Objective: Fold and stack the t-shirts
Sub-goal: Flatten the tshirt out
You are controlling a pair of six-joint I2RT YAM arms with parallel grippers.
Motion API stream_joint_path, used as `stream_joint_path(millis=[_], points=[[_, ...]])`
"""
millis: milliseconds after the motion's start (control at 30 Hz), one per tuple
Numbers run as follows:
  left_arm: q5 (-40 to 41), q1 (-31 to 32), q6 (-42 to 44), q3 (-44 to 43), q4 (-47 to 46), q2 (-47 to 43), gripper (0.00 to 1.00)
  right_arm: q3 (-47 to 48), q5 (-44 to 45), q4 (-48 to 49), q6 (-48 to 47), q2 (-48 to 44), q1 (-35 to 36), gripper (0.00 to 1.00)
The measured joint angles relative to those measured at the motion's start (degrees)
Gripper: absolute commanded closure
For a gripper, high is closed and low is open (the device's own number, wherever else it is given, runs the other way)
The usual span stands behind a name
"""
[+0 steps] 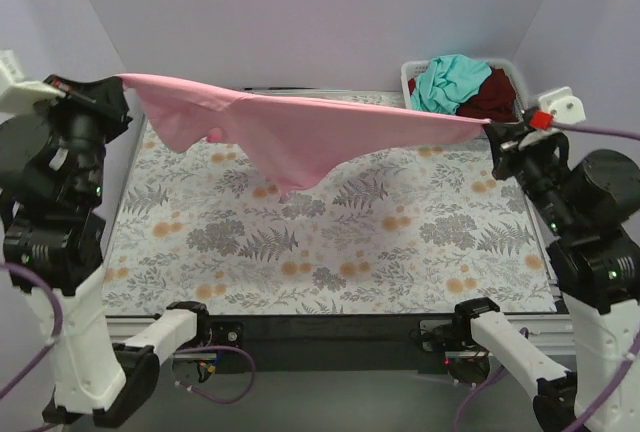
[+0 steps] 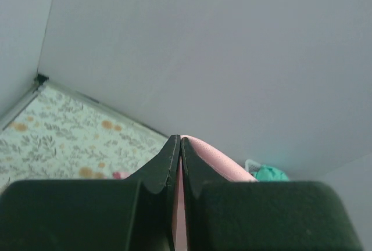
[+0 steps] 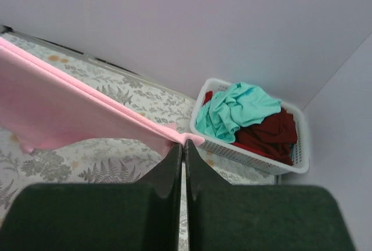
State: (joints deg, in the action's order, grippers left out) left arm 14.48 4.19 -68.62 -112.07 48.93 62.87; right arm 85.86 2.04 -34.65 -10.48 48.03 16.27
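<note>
My left end effector [image 2: 179, 140] and right end effector [image 3: 183, 142] were both clamped on thin edges of the pink t-shirt [image 1: 290, 132]. It hung stretched above the tabletop [image 1: 400, 252], left of the white basket [image 1: 408, 74]. Pulling harder could slip one pinched edge free, I judged, dropping it crumpled.

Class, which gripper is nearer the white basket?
Right. The right gripper is just beside the basket; the left gripper is across the table. Both grip the pink t-shirt.
</note>
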Motion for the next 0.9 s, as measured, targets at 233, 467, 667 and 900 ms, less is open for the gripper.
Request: stream_joint_path(millis=[233, 467, 667, 900], points=[[2.7, 2.8, 4.8, -4.9, -3.3, -9.8, 1.00, 3.3, -6.2, -2.6, -1.4, -8.1, 0.0, 0.99], [3.3, 5.8, 9.2, -3.6, -6.8, -8.7, 1.00, 7.2, -7.0, -2.9, -1.6, -6.3, 0.0, 0.99], [0.6, 6.0, 10.8, 11.9, -10.6, -1.7, 1.00, -3.4, -5.7, -0.3, -1.6, -0.7, 0.0, 0.99], [-3.6, 5.9, 10.5, 36.5, -17.4, 15.3, 1.00, -28.8, -0.8, 10.9, -1.7, 12.0, 0.0, 0.99]])
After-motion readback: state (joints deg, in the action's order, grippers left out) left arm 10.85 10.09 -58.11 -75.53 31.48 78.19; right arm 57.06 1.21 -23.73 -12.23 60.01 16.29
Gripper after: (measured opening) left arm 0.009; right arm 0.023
